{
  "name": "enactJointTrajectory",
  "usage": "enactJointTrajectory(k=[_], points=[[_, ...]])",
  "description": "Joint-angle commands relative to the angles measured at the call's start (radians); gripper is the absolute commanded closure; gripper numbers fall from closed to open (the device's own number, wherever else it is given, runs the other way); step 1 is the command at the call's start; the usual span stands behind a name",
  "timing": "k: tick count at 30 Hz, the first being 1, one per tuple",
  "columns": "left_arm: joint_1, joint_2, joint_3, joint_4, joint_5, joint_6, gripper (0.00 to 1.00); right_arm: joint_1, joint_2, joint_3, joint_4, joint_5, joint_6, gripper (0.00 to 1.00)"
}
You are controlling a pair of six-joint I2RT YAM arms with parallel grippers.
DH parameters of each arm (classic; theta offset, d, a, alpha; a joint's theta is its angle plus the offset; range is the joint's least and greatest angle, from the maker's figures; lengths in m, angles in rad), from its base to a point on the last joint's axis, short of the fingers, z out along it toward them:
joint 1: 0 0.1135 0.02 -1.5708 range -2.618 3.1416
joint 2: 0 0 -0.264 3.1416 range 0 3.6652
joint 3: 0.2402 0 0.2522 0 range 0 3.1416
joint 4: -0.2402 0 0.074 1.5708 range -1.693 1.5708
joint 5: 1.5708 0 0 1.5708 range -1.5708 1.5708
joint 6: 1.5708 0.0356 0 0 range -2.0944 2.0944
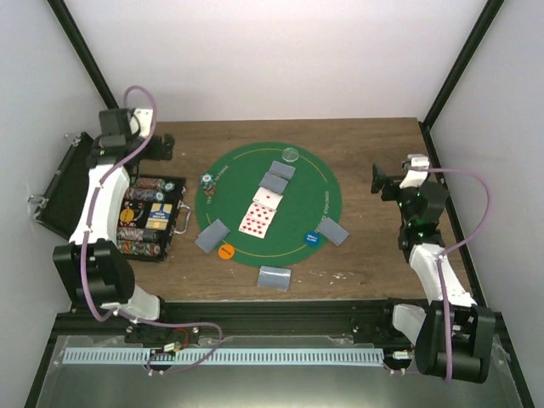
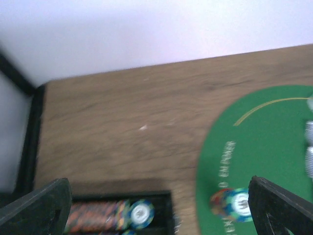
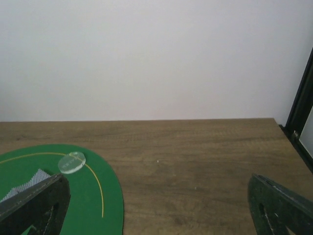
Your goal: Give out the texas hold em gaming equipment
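On the green mat (image 1: 327, 183) lie grey-blue-backed cards (image 1: 278, 176) at the back, with more at the left (image 1: 212, 235), right (image 1: 332, 229) and front (image 1: 274, 277). Face-up red-pipped cards (image 1: 259, 212) lie in the middle. An orange disc (image 1: 226, 252), a blue disc (image 1: 312, 239) and a clear disc (image 1: 291, 155) rest near the mat's rim. A small chip stack (image 1: 206, 181) stands at the mat's left edge. My left gripper (image 1: 163, 146) hangs open over bare table behind the case. My right gripper (image 1: 380, 181) is open, off the mat's right side. Both hold nothing.
The black case (image 1: 59, 183) lies open at the left, its tray (image 1: 149, 217) full of chip rows. In the left wrist view the tray's chips (image 2: 112, 215) and the chip stack (image 2: 234, 203) show low down. The right wrist view shows the clear disc (image 3: 72, 162) and a card corner (image 3: 30, 183).
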Motion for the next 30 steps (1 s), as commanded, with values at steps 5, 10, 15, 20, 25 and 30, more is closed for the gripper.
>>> enactJointTrajectory(k=[5, 10, 15, 20, 25, 30], points=[[0.04, -0.255, -0.79, 1.05, -0.274, -0.216, 0.0, -0.014, 0.015, -0.258, 0.436, 0.026, 0.044, 0.0], [0.034, -0.232, -1.016, 1.279, -0.257, -0.238, 0.0, -0.016, 0.064, -0.353, 0.531, 0.073, 0.054, 0.0], [0.011, -0.246, -1.114, 1.463, -0.267, -0.258, 0.0, -0.016, 0.181, -0.438, 0.751, 0.036, 0.045, 0.0], [-0.075, -0.252, -1.151, 1.503, -0.335, -0.228, 0.0, -0.016, 0.313, -0.434, 0.916, 0.018, 0.039, 0.0], [-0.075, -0.219, -1.192, 1.503, -0.333, -0.224, 0.0, -0.015, 0.394, -0.426, 0.971, -0.034, 0.017, 0.0], [-0.088, -0.11, -1.188, 1.609, -0.273, -0.211, 0.0, -0.013, 0.487, -0.431, 1.092, -0.099, -0.007, 0.0]])
